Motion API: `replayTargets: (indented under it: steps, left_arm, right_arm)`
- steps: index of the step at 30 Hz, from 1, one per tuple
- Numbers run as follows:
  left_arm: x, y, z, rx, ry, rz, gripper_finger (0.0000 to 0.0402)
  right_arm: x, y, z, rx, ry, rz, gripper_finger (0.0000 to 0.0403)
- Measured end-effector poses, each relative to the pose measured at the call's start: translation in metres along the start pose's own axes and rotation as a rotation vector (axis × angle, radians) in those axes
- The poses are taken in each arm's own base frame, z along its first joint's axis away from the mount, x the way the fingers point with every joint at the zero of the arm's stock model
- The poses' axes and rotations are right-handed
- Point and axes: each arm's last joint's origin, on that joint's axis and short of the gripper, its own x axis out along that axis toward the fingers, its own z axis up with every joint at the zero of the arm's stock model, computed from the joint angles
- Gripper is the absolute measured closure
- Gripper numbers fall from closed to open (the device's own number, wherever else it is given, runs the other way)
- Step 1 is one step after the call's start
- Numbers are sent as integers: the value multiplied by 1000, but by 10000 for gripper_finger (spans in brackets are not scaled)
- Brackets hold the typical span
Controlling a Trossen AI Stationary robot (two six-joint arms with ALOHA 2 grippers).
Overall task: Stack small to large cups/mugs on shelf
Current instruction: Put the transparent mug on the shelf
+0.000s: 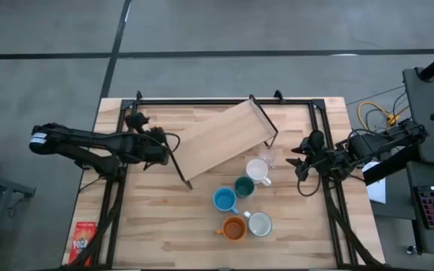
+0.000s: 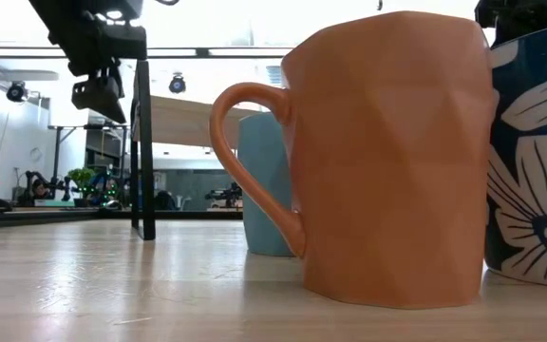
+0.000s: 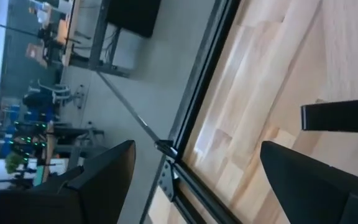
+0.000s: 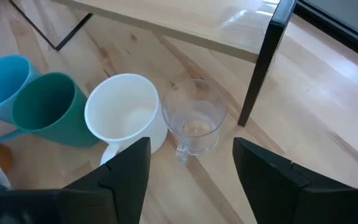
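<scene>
5 mugs upright beside angled light-wood shelf (image 1: 226,140): white mug (image 1: 257,171), teal mug (image 1: 244,187), blue mug (image 1: 224,199), orange mug (image 1: 233,228), dark blue mug with white flowers (image 1: 260,224).

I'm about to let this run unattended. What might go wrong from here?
1. The right claw, open, faces the clear glass that stands against the white mug; it may grab or knock the glass instead.
2. The five mugs huddle close, teal mug beside the white one, so reaching in may bump neighbours.
3. The shelf sits skewed on the table.
</scene>
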Motion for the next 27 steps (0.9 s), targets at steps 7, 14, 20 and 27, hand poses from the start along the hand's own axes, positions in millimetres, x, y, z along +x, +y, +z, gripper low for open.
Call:
replayTargets:
  steps: [7, 14, 20, 27]
  left_arm:
    - [0, 0, -14, -150, 161, -119, 71]
    - [1, -13, -37, -240, 489, -331, 71]
    - [0, -24, -47, -248, 607, -440, 71]
    - [-6, -34, -45, -275, 624, -561, 71]
  right_arm:
    - [2, -1, -2, 127, -5, -54, 181]
    - [23, -3, -21, 108, 88, -189, 181]
    - [55, 0, -46, 108, 113, -243, 181]
    - [75, 6, -56, 97, 74, -267, 181]
